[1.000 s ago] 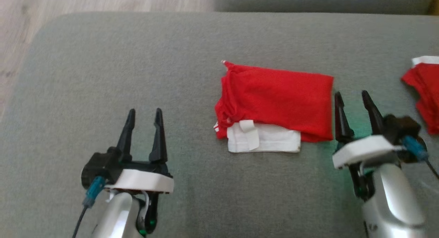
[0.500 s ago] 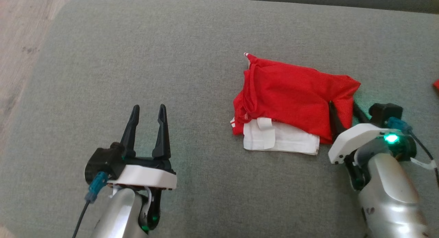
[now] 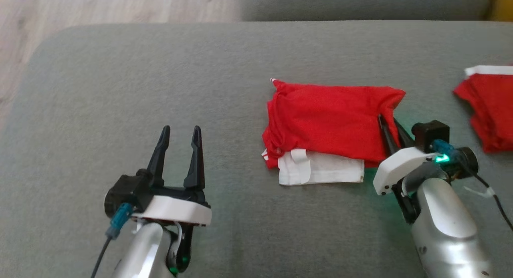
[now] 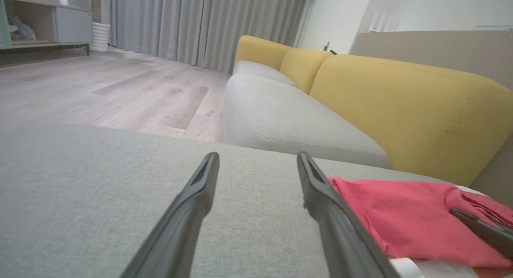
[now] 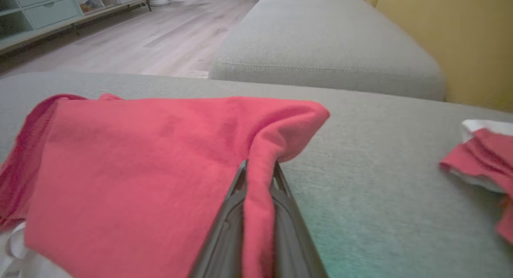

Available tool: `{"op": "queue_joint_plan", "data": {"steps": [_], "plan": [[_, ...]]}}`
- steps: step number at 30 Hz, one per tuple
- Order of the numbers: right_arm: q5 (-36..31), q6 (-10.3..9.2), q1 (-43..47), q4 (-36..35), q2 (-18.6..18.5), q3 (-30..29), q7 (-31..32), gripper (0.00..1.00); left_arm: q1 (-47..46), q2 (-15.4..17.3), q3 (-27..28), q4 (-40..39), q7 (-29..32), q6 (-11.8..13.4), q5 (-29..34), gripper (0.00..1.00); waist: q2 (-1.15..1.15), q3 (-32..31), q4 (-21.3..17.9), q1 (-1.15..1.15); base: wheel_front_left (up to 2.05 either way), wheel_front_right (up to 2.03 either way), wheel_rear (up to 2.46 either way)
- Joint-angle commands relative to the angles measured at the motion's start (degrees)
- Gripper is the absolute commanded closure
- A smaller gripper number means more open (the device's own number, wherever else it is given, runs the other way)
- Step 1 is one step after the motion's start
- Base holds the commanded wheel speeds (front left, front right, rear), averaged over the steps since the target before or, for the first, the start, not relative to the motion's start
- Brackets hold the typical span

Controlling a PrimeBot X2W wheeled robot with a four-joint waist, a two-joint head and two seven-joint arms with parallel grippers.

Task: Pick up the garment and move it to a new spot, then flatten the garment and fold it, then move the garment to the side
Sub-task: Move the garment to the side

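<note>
Pinches the right edge of the red garment [image 3: 328,117] with the right tool [image 3: 388,122], both dark fingers closed on a ridge of cloth that stands up between them and drapes over their tips in the right wrist view. Keeps the rest of the garment lying folded in a rough rectangle on the grey sofa cushion [image 3: 160,77], right of the middle in the head view, with a white layer [image 3: 320,172] poking out from under its near edge. Holds the left tool [image 3: 181,129] open and empty, fingers spread and pointing away over bare cushion, well apart from the garment's left side; it does not touch the fabric below. Shares the cushion with a second red piece [image 3: 489,105], white-trimmed, off at the far right edge and clear of both tools. Borders on wooden floor [image 3: 100,5] beyond the cushion's rounded far corner, with a yellow backrest [image 4: 400,101] behind in the left wrist view.
</note>
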Motion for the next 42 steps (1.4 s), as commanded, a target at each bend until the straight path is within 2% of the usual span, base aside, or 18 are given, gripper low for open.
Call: {"op": "queue_joint_plan", "data": {"steps": [1, 4, 9, 10, 12, 18, 22, 32, 36, 40, 41, 42], "plan": [[-1.86, -0.04, 0.07, -2.98, 0.19, 1.75, -0.02, 1.00, -0.36, 0.25, 1.55, -1.78, -0.29, 0.62, 0.51, 0.00, 0.00, -1.55, -3.13, 0.00, 0.00, 0.00, 0.00], [-4.61, -0.04, 0.51, -5.67, -1.57, 4.78, 1.83, 1.00, 0.19, 0.25, 1.53, -2.04, -0.29, 0.91, 0.46, 0.00, 0.00, -1.85, -6.09, 0.00, 0.00, 0.00, 0.00], [-5.13, -0.04, -0.60, -11.27, -9.60, 8.64, 5.97, 1.00, -0.34, 0.25, 1.03, -2.41, -0.29, 0.80, 0.83, 0.00, 0.00, -0.40, -9.66, 0.00, 0.00, 0.00, 0.00], [-5.13, -0.04, -0.60, -11.27, -9.60, 8.64, 5.97, 1.00, -0.34, 0.25, 1.03, -2.41, -0.29, 0.80, 0.83, 0.00, 0.00, -0.40, -9.66, 0.00, 0.00, 0.00, 0.00], [-2.69, -0.04, -1.31, -13.06, -13.02, 9.30, 7.50, 1.00, -0.88, 0.25, 0.83, -2.52, -0.29, 0.45, 0.88, 0.00, 0.00, 0.52, -10.52, 0.00, 0.00, 0.00, 0.00], [1.50, -0.04, -4.73, -15.90, -24.47, 7.65, 10.66, 1.00, -2.51, 0.25, 0.88, -2.71, -0.29, -0.05, 1.36, 0.00, 0.00, 3.98, -11.32, 0.00, 0.00, 0.00, 0.00], [1.19, -0.04, -7.13, -15.96, -29.31, 5.00, 10.18, 1.00, -3.52, 0.25, 1.25, -2.62, -0.29, -0.52, 1.86, 0.00, 0.00, 6.46, -10.87, 0.00, 0.00, 0.00, 0.00], [-3.56, -0.04, -12.60, -10.15, -33.69, -0.89, 9.10, 1.00, -6.01, 0.25, 2.26, -2.43, -0.29, -1.56, 2.24, 0.00, 0.00, 11.49, -8.33, 0.00, 0.00, 0.00, 0.00], [-6.33, -0.04, -13.32, -8.53, -33.84, -4.76, 9.49, 1.00, -6.87, 0.25, 2.66, -2.72, -0.29, -1.67, 2.21, 0.00, 0.00, 12.75, -7.48, 0.00, 0.00, 0.00, 0.00], [-8.14, -0.04, -13.03, -7.85, -32.50, -8.72, 10.42, 1.00, -7.02, 0.25, 2.95, -2.73, -0.29, -1.74, 2.16, 0.00, 0.00, 13.11, -7.12, 0.00, 0.00, 0.00, 0.00], [-8.56, -0.04, -12.88, -8.02, -32.08, -9.41, 10.44, 0.60, -7.00, 0.25, 3.00, -2.69, -0.29, -1.75, 2.15, 0.00, 0.00, 13.07, -7.10, 0.00, 0.00, 0.00, 0.00], [-9.09, -0.04, -12.69, -8.28, -31.64, -10.04, 10.51, 0.00, -6.96, 0.25, 3.07, -2.62, -0.29, -1.76, 2.16, 0.00, 0.00, 12.94, -7.12, 0.00, 0.00, 0.00, 0.00]]}}
